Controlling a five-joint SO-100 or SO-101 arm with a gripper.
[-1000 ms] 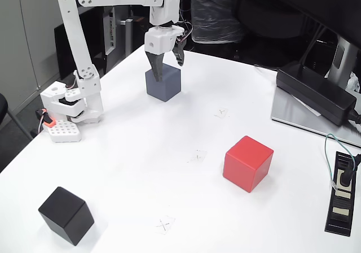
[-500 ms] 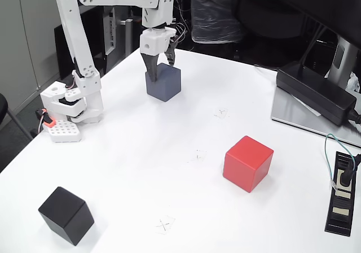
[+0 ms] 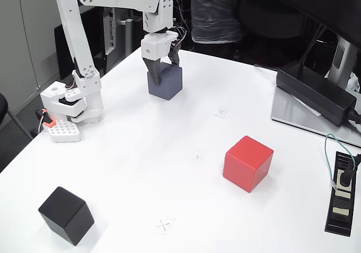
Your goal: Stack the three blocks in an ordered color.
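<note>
The slate blue-grey block [image 3: 168, 87] sits at the far side of the white table [image 3: 130, 168] in the fixed view. My gripper [image 3: 164, 72] comes down on it from above, one finger on its left face and the other behind its top right edge, closing on it. It rests flat on the table. The red block [image 3: 247, 162] stands right of centre. In the near left corner rests the black block [image 3: 66, 215]. Both are apart from the gripper.
The arm's base [image 3: 73, 103] and a small white-and-orange holder [image 3: 61, 131] stand at the left edge. A long black power brick [image 3: 316, 92] lies on a grey sheet at the right, with a power strip [image 3: 340, 195] below it. Small X marks [image 3: 197, 156] dot the table.
My gripper has dropped lower and closed in around the blue-grey block. The block has shifted slightly to the right and back. The red and black blocks have not moved.
</note>
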